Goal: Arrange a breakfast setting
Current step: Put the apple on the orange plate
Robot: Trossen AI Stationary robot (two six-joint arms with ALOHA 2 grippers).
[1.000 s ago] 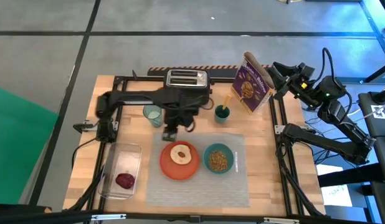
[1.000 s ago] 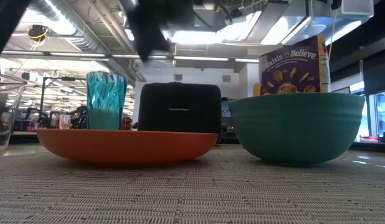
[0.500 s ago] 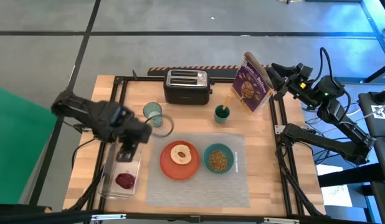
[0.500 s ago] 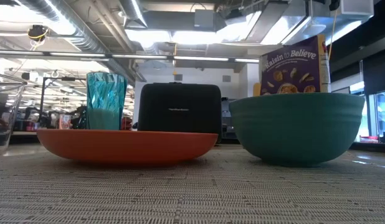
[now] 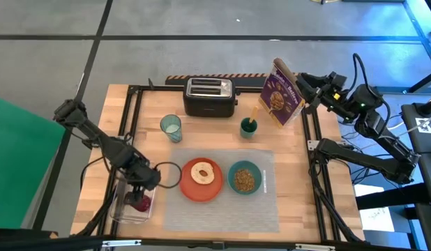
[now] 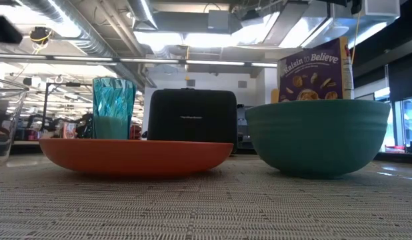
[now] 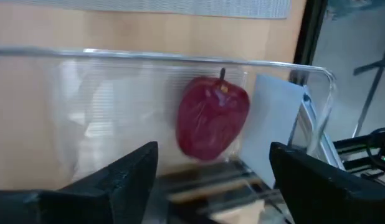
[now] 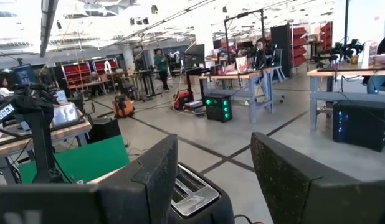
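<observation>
Left wrist view: left gripper [image 7: 211,171] spread wide, holding nothing (seemingly), above dark red fruit [image 7: 212,125].

Purple cereal box [image 6: 317,69], standing near the right gripper, behind the teal bowl [image 6: 317,137] in the low view: front reads "Raisin to Believe". Black toaster [image 6: 192,115]: small pale lettering on its face, too small to read. Right wrist view: partial white letters "OSSEN" on dark equipment [image 8: 4,114]

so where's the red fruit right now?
The dark red fruit lies in the clear container at the table's front-left, left of the orange plate. The open left hand hovers right over it.
</observation>
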